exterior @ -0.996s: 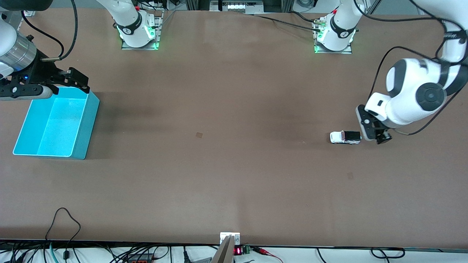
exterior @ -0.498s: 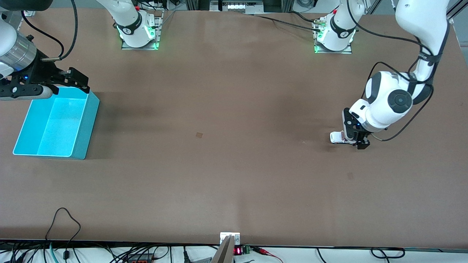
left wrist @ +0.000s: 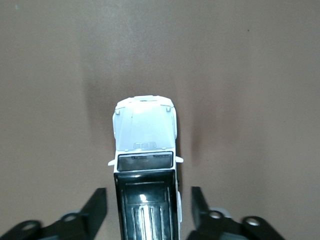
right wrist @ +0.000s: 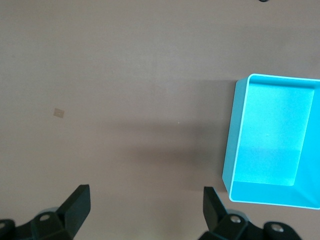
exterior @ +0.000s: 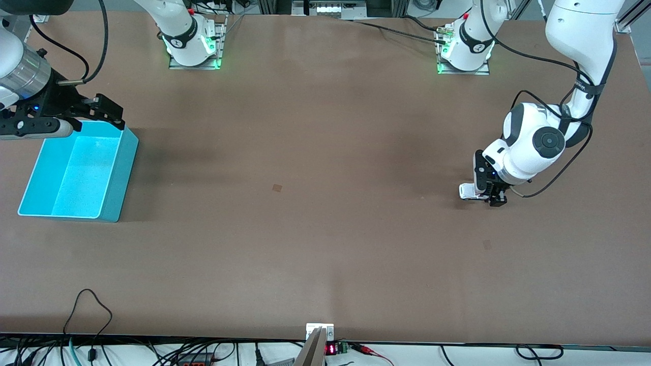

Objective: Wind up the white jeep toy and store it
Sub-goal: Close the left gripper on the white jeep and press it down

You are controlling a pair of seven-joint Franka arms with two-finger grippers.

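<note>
Left wrist view: your left gripper straddles the white jeep toy on the counter, fingers not touching | unwound, unstored; turquoise bin at 9 o'clock | right gripper waits wide open over table beside bin.

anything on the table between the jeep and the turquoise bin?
Only a small square mark on bare tabletop, seen in the front view. The white jeep toy sits between the left gripper's fingers; the turquoise bin is at the right arm's end.
</note>
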